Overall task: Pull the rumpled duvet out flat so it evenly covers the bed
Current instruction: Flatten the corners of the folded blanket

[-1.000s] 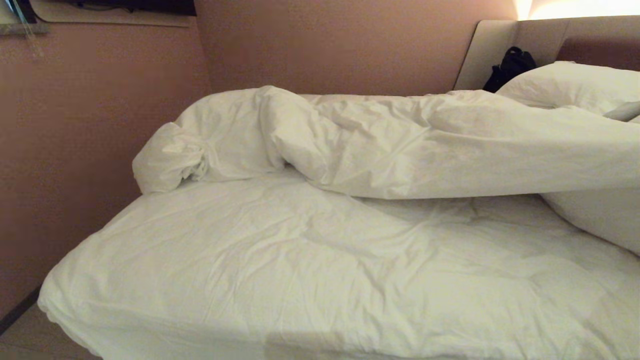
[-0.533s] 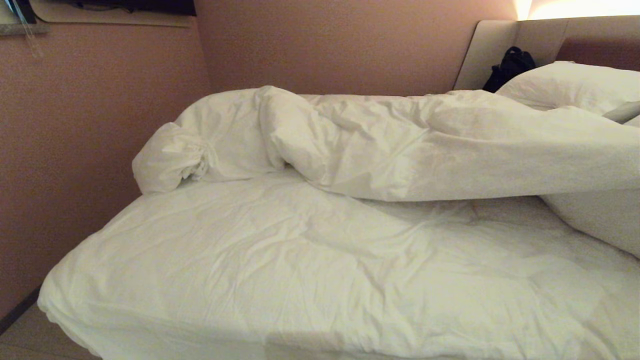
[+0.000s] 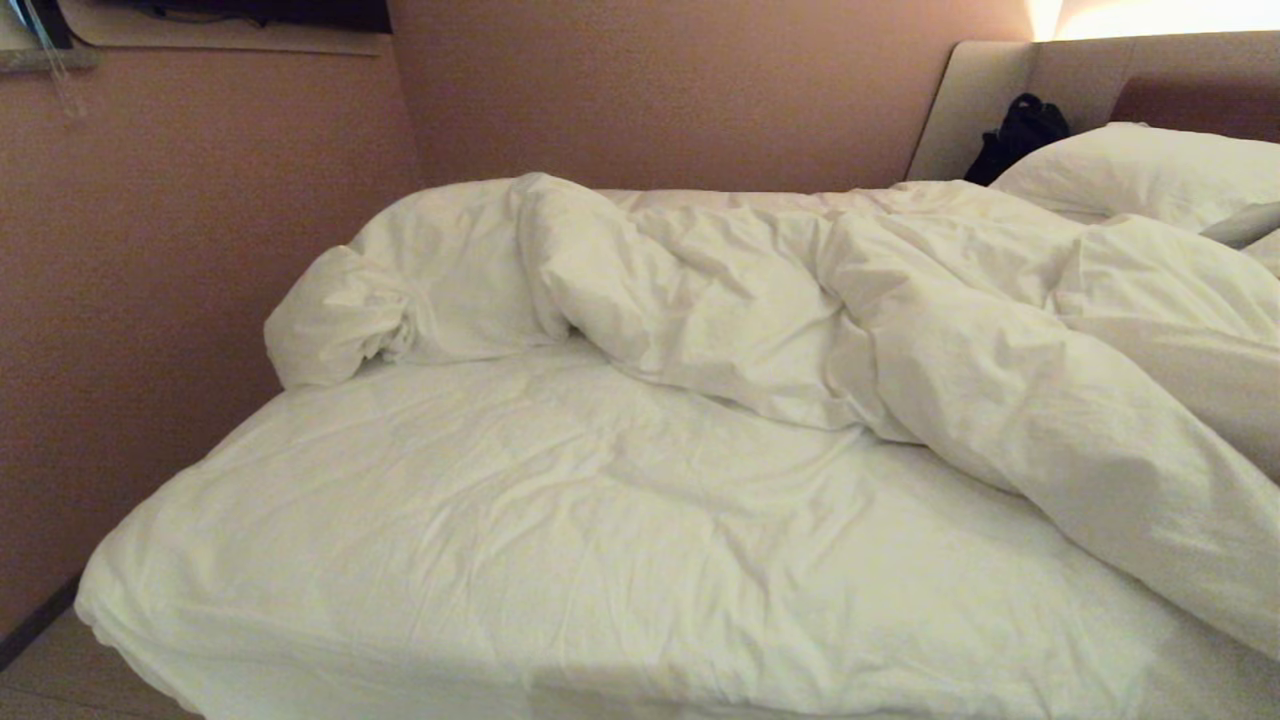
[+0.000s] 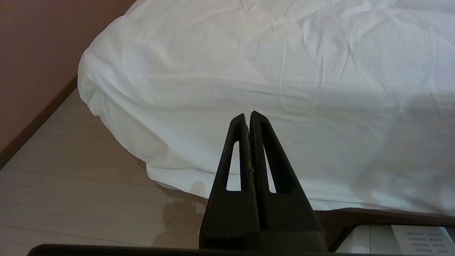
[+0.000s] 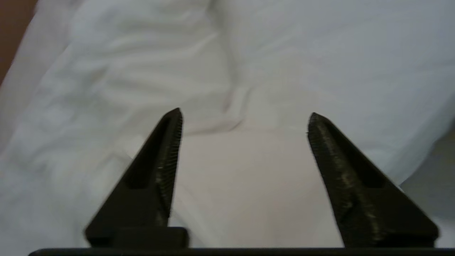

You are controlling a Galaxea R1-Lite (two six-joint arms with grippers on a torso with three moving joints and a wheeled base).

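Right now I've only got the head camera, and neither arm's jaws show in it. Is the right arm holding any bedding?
Observer: No. In the right wrist view the right gripper has its jaws wide apart with nothing between them, over the white bedding.
Operator: And the left arm?
Observer: The left gripper has its jaws shut on nothing. It points at the near edge of the bed without touching it.
Operator: Does the bedding reach the ground on that side?
Observer: No. In the left wrist view its hem hangs clear of the pale floor, and the bed's dark base shows beneath it.
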